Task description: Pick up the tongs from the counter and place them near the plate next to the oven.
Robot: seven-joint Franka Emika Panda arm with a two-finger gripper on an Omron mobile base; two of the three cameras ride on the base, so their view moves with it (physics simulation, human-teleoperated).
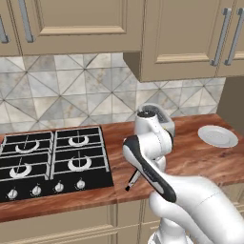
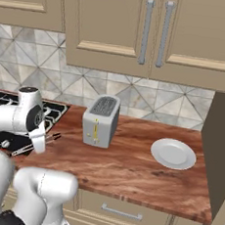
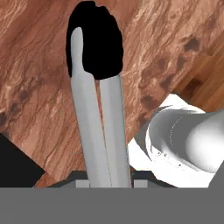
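Gripping the tongs (image 3: pixel 98 109) between its fingers, the tool (image 3: pixel 109 183) carries them above the counter (image 2: pixel 123 167) just right of the stove (image 1: pixel 47 159), well apart from the plate (image 2: pixel 173 154). Held near the middle, the long tongs could pivot or slip loose during the swing past the toaster (image 2: pixel 101 119), clipping it or dropping short.

text: none legible | labels: none | numbers: none

Home kitchen: gas hob (image 1: pixel 52 159) set in wood counter (image 2: pixel 128 170), toaster (image 2: pixel 101 120), tiled backsplash (image 1: pixel 66 90), beige wall cabinets (image 2: pixel 157 30) overhead.
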